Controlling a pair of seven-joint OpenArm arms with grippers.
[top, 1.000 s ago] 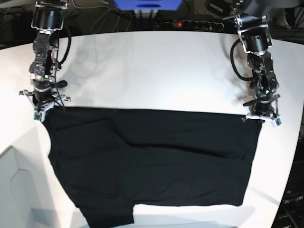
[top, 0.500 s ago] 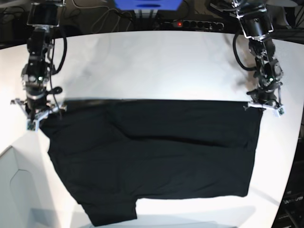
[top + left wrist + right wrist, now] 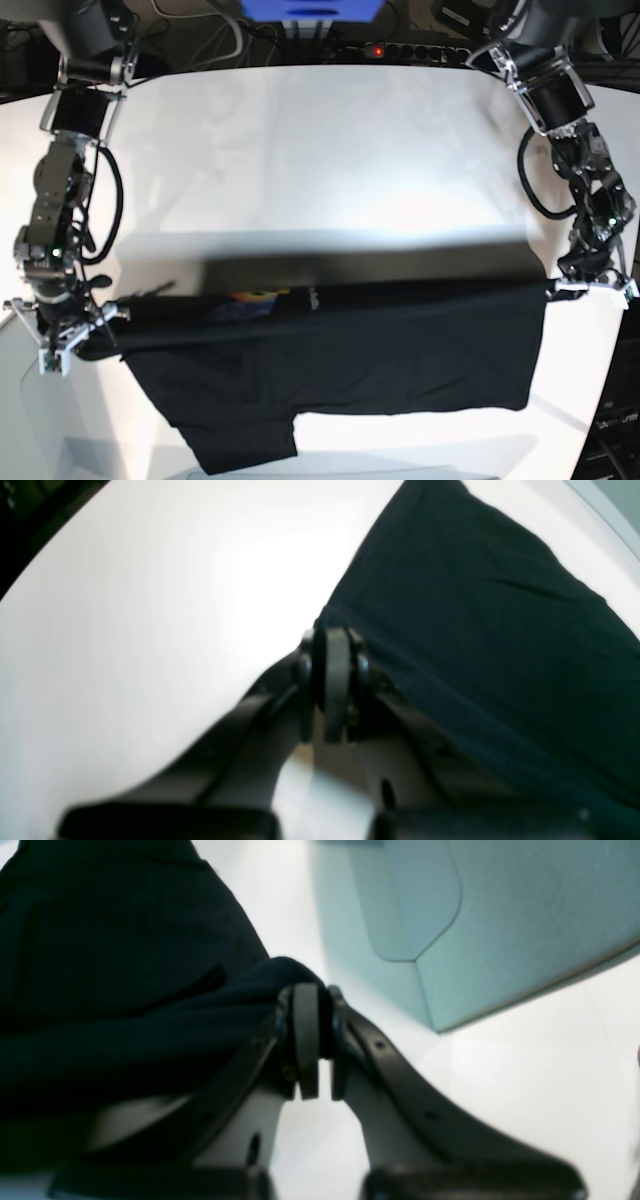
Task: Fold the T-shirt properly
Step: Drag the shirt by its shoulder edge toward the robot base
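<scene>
The black T-shirt (image 3: 380,350) is stretched between my two grippers, its far edge lifted off the white table (image 3: 320,150) and its lower part lying at the front. An orange-and-purple patch (image 3: 250,297) shows near the lifted edge. My left gripper (image 3: 590,287) is shut on the shirt's right corner; the left wrist view shows the gripper (image 3: 332,640) pinching the cloth's edge (image 3: 475,605). My right gripper (image 3: 62,345) is shut on the left corner; the right wrist view shows this gripper (image 3: 312,1005) holding bunched black cloth (image 3: 125,990).
A sleeve (image 3: 240,445) hangs toward the table's front edge. A power strip (image 3: 400,48) and cables lie beyond the table's far edge. A teal floor panel (image 3: 500,915) shows past the table's left edge, close to my right gripper.
Both grippers have moved toward the front of the table, carrying the shirt's far edge up and over the lower part. The coloured patch has come into view.
</scene>
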